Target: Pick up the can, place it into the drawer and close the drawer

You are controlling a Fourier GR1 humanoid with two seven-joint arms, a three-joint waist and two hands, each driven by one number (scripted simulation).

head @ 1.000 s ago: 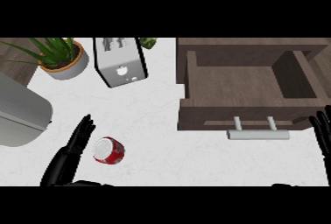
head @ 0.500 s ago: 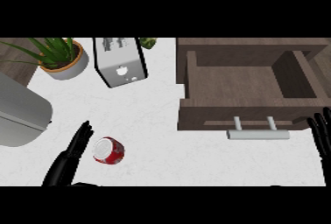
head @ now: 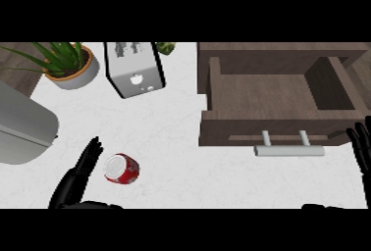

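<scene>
A red can (head: 121, 168) with a silver top stands upright on the white counter at the lower left. My left hand (head: 74, 176) is open right beside it on its left, fingers straight and pointing up; I cannot tell whether they touch the can. The brown drawer (head: 275, 131) stands pulled open at the upper right, its inside bare, with a silver handle (head: 288, 150) on its front. At the far right edge my right hand (head: 360, 151) rests open, fingers up, just right of the handle.
A silver toaster (head: 132, 68) stands at the top centre, a potted plant (head: 66, 64) at the upper left, and a large grey appliance (head: 20, 128) along the left edge. Bare white counter (head: 188, 176) lies between the can and the drawer.
Both hands have shifted a little; the can stays where it was.
</scene>
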